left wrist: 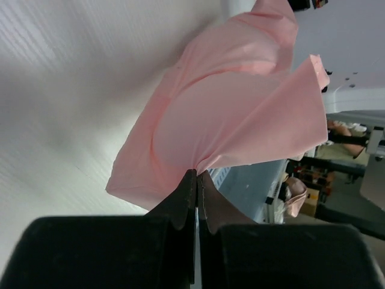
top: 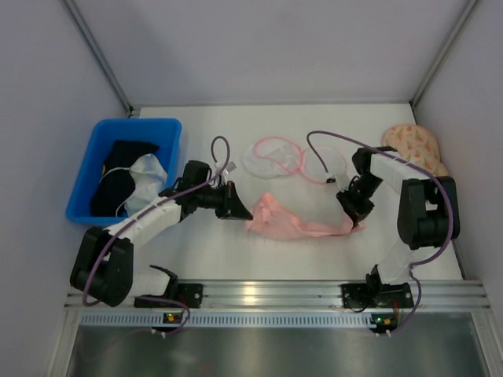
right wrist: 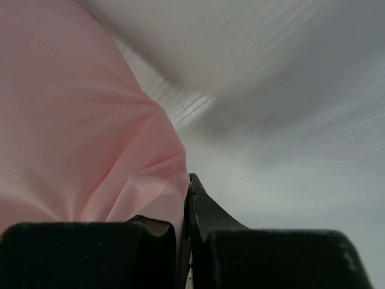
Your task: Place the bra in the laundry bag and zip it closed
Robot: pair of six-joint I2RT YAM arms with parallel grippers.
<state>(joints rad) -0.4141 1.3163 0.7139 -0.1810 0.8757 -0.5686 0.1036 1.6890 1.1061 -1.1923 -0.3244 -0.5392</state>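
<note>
Bra (top: 295, 222) lies just in front of the bag (top: 271, 159), with the bin (top: 94, 169) far left. The left gripper (top: 240, 210) and right gripper (top: 355, 222) each pinch one end.

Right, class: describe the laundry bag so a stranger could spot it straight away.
Start at the white table and look to its far middle, beyond the pink bra. The laundry bag lies there, opened out. Alone among its neighbours it is see-through white mesh with a pink rim; the bra is solid pink cloth.
</note>
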